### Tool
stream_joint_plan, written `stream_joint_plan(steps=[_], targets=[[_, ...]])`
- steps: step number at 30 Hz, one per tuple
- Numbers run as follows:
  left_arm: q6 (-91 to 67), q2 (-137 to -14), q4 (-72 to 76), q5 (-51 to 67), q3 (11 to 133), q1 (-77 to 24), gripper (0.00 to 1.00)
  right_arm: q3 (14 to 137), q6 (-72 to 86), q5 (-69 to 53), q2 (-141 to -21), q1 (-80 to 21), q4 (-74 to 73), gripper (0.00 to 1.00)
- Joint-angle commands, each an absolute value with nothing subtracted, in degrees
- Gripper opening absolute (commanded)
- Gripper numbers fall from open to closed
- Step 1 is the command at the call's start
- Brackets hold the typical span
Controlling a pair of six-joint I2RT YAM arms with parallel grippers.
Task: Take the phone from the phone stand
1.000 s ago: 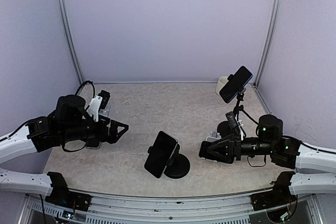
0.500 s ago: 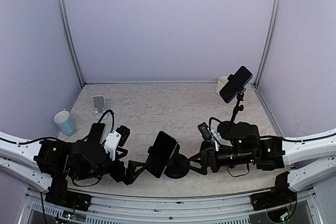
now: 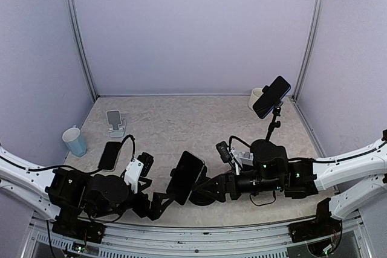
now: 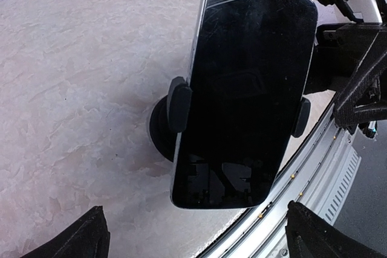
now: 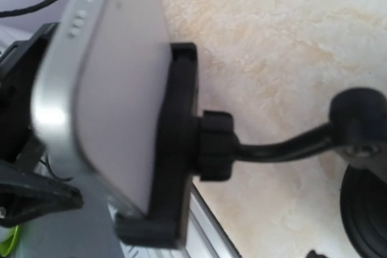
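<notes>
Both arms have swung in low from the sides over the last second and now flank the phone [image 3: 185, 176]. It sits clamped in the phone stand [image 3: 204, 196] at the middle of the tabletop's near edge, screen facing the left arm. Left fingers [image 4: 84, 237] are spread wide, short of the phone, holding nothing. Right fingers [image 3: 219, 187] are up behind the phone. Dark on dark there, but they're spread, not gripping.

Risks, my read:
- Side clamps [image 4: 179, 104] hug both long edges, so a pull with the base not pinned likely drags or tips the whole stand.
- Left fingers could close on the clamps instead of bare phone edge.
- Stand is right by the metal rail [image 4: 329, 176] at the near edge, so a slipped phone could go over.
- Neck [image 5: 272, 146] looks jointed, and a push there may swivel the cradle away.
- Two arms crowd one small thing, so the fingers may bump each other.

Around:
- Far right corner: second phone on a tall stand [image 3: 271, 96] and a white cup [image 3: 256, 96].
- Left edge: blue cup [image 3: 74, 141].
- Toward the left: small white stand [image 3: 115, 120] and flat black phone [image 3: 109, 155].

All are well apart and none blocks the way. Only the clamps and the opposite arm obstruct.
</notes>
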State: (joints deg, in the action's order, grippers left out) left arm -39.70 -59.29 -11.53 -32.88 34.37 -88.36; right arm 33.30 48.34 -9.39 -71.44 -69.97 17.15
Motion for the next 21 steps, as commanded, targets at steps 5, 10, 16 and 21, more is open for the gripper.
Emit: stream_joint_plan(steps=[5,10,16,21], targets=[[-41.8,-48.7,-12.9,-38.1,30.5,-88.6,0.99,28.2,46.2,-2.2,-65.6,-70.1,16.1,0.75],[-42.0,-41.6,-13.6,-39.1,28.2,-86.8,0.99,26.6,41.2,1.1,-66.6,-69.2,13.1,0.69],[-42.3,-41.1,-15.5,-36.2,28.5,-82.3,0.99,25.8,37.3,0.8,-72.6,-68.6,19.0,0.66],[-41.2,-44.7,-15.5,-35.1,30.1,-79.9,0.99,27.3,33.3,1.3,-78.0,-68.3,23.4,0.63]])
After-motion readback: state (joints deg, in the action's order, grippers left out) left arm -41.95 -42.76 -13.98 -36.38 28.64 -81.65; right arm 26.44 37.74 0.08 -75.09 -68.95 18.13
